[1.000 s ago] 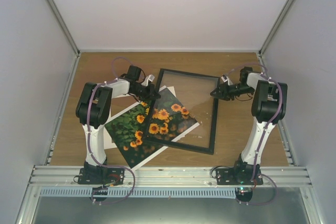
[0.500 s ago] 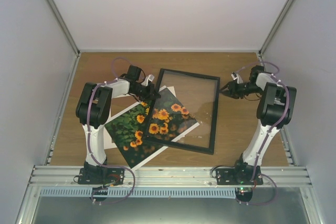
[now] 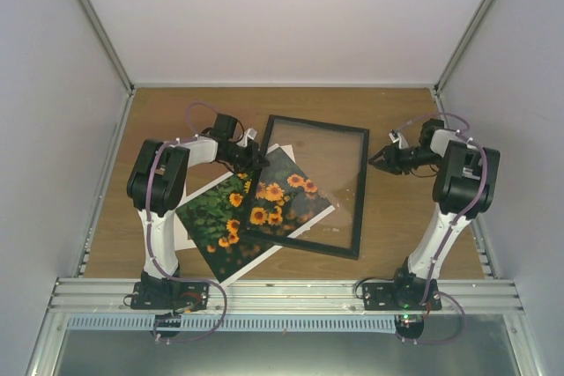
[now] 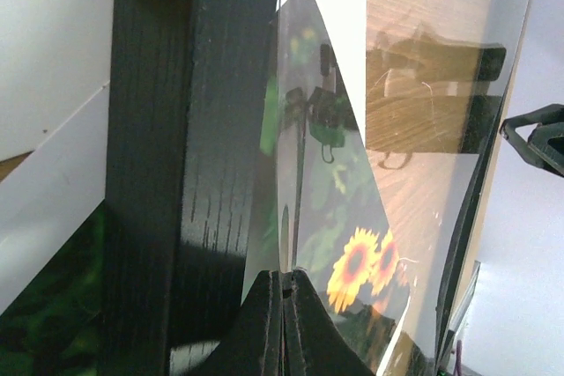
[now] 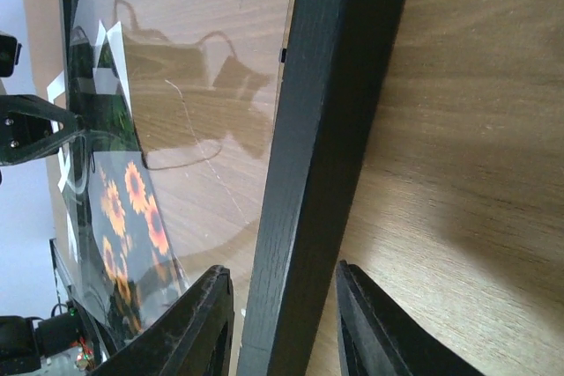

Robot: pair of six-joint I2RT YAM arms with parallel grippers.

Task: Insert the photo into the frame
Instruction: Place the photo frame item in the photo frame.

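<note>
The left pincer (image 4: 284, 292) was shut, its two tips pressed together just inside the left rail of the frame (image 4: 167, 129). Whether a thin sheet edge was nipped between them could not be told. The right pincer (image 5: 282, 277) stood part open, one finger on each side of the frame's right rail. Bare wood showed between the outer finger and the rail, so nothing was clamped yet.

The step in hand looked to be getting hold of the frame so the photo (image 3: 231, 217) could go in. To do it well, the right pincer would need to sit squarely across the rail. It should close on the wood only, not on the clear pane (image 5: 203, 59), which would likely slip or flex. The left tips should steady the left side and avoid the print, since paper creases easily. Any lift should probably be slow and level, both sides together, or the frame might twist and drag the photo with it.

The frame held only the clear pane. The photo was not in it. It lay skewed on the desk (image 3: 397, 217), its right part under the frame's near-left corner with flowers showing through the pane, and its left part uncovered. A white mat (image 3: 182, 237) peeked out beneath the photo's left edge.
</note>
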